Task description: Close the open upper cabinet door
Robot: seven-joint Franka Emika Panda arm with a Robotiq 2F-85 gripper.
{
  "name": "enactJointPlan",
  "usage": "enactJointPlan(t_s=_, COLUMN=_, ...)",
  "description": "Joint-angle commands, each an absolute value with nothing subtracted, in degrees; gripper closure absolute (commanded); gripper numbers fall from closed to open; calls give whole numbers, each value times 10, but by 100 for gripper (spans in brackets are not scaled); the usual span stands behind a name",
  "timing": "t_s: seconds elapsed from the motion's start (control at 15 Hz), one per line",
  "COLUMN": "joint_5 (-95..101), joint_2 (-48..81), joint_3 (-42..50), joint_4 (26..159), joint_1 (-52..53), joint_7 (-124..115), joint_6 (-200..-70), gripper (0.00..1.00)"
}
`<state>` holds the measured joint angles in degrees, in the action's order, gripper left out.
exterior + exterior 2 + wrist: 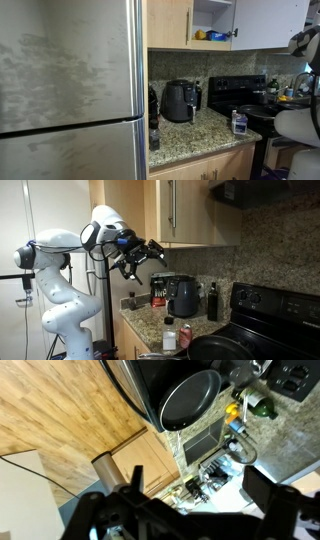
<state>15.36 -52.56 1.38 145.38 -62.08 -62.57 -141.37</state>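
The upper cabinet door [272, 20] stands swung open at the top right and shows its pale whitish inner face, with a dark hinge fitting at its edge. In an exterior view its honey wood outer face [185, 215] carries a long metal handle. My gripper [143, 258] is open and empty, in the air just below and beside the door's free edge, apart from it. In the wrist view the two dark fingers [200, 495] are spread, with the counter and floor beyond them.
The open cabinet [212, 20] holds yellow and blue items. A black air fryer [180, 100] and bottles [212, 300] stand on the granite counter [195, 135]. A black stove with a pan [215, 348] is beside them. A steel fridge [70, 90] fills one side.
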Motion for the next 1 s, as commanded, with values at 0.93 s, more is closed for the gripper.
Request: enactJointPlan(t_s=0.93, joint_5=-137, joint_2=-445, joint_3=160, joint_4=1238, joint_1=-343, joint_7=-432, joint_6=-1515, gripper=0)
